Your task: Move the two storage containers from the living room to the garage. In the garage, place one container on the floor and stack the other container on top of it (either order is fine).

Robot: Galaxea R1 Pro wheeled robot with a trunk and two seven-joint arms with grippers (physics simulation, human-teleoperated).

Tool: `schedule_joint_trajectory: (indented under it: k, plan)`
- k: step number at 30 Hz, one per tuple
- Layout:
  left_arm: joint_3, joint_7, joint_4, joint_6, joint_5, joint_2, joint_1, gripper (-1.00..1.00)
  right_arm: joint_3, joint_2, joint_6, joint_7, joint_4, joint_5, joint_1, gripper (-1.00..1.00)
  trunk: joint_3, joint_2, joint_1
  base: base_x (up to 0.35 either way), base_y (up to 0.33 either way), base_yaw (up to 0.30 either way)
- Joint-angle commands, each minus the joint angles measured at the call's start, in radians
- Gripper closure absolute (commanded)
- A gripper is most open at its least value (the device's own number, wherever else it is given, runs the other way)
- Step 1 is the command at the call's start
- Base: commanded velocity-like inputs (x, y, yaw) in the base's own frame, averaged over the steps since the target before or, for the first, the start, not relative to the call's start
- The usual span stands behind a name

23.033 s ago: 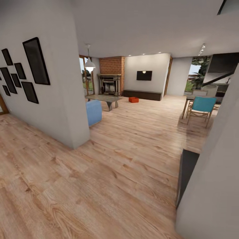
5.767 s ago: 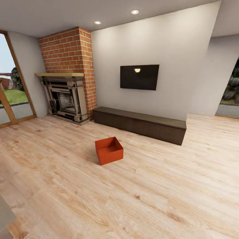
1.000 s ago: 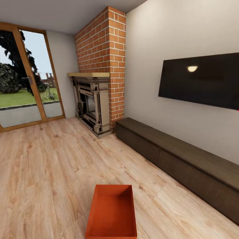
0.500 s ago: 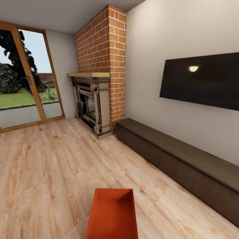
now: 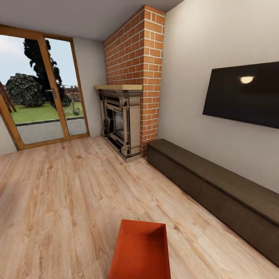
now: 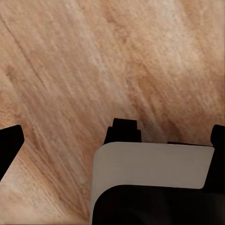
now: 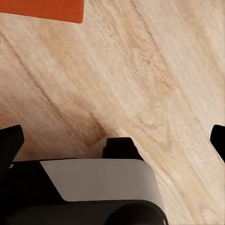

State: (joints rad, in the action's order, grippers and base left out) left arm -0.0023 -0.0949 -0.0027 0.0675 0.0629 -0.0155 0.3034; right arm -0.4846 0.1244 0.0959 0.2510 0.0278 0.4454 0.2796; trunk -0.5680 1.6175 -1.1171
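**Approach to first bin, pickup not begun**

Orange-red lidless rectangular plastic storage container [image 5: 140, 251] on light wood-plank floor [image 5: 58, 201] at 6 o'clock in head view, cut by frame edge; corner also in right wrist view [image 7: 42, 9]. Brick fireplace [image 5: 124, 116] at 12, long dark low cabinet [image 5: 217, 193] at 3. Left end effector [image 6: 112, 140] & right end effector [image 7: 112, 140]: fingers wide apart, holding nothing. Next, prob.: lower arms, straddle bin walls, grip both sides evenly.

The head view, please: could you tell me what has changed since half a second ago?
The camera swung left, so the whole scene slid right. The orange-red plastic storage container lies unmoved on the light wood-plank floor. Nothing was gripped or released.
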Motion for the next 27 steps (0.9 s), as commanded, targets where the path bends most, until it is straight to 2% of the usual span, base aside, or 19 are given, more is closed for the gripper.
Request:
schedule_joint_trajectory:
  k: [1, 12, 27]
  plan:
    - [-0.001, -0.002, 0.000, 0.003, 0.006, 0.000, 0.001, -1.00, -0.009, 0.000, 0.006, 0.001, 0.003, 0.010, 0.001, -1.00, -0.001, 0.000, 0.000, 0.000, 0.000, 0.044]
    - [-0.001, -0.002, 0.000, 0.003, 0.006, 0.000, 0.000, -1.00, -0.008, 0.000, 0.005, 0.001, 0.003, 0.010, 0.001, -1.00, -0.001, 0.000, 0.000, 0.000, 0.000, 0.005]
    - [-0.001, -0.002, 0.000, 0.003, 0.006, 0.000, 0.001, -1.00, -0.009, 0.001, 0.005, 0.001, 0.003, 0.010, 0.001, -1.00, -0.001, 0.000, 0.000, 0.000, 0.000, -0.092]
